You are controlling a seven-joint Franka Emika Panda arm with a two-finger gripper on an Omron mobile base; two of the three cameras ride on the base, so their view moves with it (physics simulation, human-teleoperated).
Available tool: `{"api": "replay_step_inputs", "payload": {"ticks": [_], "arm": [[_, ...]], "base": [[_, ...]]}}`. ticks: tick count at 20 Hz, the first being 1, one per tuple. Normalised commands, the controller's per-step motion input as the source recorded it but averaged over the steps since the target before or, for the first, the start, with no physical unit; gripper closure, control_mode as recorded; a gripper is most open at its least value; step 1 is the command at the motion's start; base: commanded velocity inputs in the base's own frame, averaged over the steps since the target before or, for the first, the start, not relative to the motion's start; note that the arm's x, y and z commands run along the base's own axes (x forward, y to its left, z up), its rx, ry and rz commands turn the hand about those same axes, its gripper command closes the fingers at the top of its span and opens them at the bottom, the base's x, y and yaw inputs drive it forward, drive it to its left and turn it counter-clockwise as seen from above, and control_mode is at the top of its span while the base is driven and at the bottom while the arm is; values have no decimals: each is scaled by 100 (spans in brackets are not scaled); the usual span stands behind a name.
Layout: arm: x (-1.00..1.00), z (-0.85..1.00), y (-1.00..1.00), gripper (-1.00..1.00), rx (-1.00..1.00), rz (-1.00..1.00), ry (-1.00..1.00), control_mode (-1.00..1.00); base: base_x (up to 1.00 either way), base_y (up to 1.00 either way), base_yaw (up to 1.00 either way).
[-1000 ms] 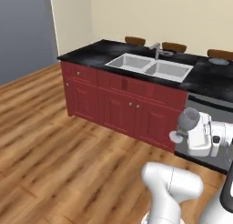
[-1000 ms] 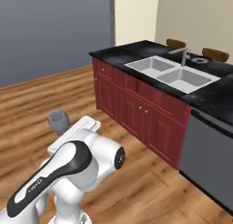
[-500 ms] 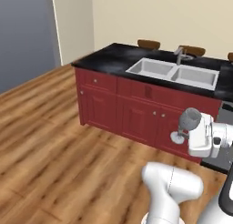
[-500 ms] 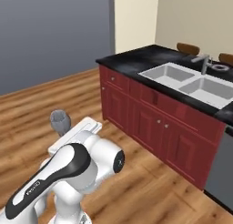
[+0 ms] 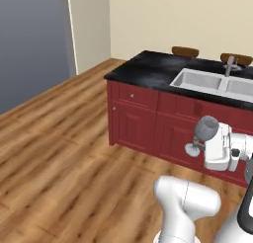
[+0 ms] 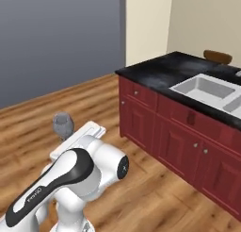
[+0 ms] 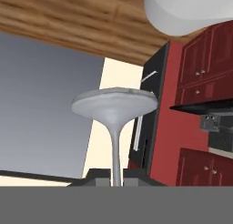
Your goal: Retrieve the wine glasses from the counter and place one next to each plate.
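One wine glass [image 5: 205, 131] is pinched by its stem in the gripper [image 7: 116, 178]; two stools [image 5: 185, 51] are seen behind the counter [image 5: 148, 69]

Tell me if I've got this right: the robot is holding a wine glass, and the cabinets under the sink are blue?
Not quite. The gripper does hold a wine glass by its stem, but the cabinets under the sink are dark red, not blue. The left base view shows this plainly.
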Motion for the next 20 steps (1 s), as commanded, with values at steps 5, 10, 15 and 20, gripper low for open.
{"api": "replay_step_inputs", "payload": {"ticks": [5,10,15,20], "arm": [[0,0,0,100,0,0,0,100],[0,0,0,100,0,0,0,100],[0,0,0,100,0,0,0,100],[0,0,0,100,0,0,0,100]], "base": [[100,100,-14],[100,100,-24],[100,100,-34],[100,100,-43]]}}
